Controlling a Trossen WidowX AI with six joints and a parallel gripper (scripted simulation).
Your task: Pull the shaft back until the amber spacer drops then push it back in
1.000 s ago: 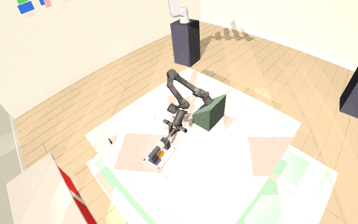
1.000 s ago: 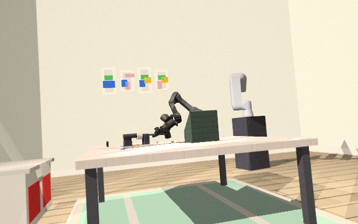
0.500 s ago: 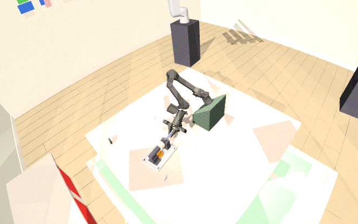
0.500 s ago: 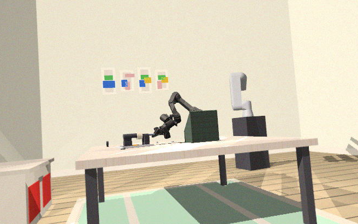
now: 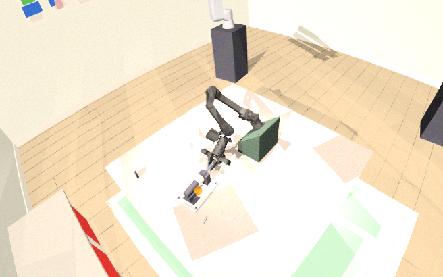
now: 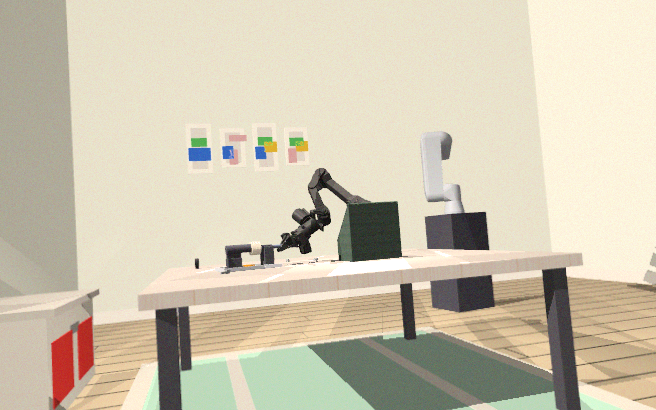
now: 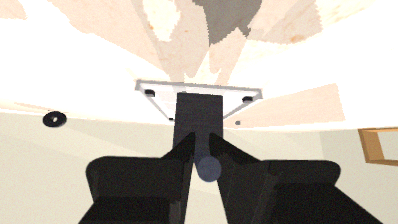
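A table supports the assembly. The gripper is clamped on the shaft. The housing lies ahead of the fingers, along the shaft's axis; the amber spacer rests low beside it.

The blue-gray shaft is clamped between the jaws, the amber spacer being seen low beyond them, near the dark housing block.

The arm rises from its base, bends at a high elbow, then descends to the wrist. The gripper points obliquely downward. Its fingers are closed on the shaft, standing slightly apart.
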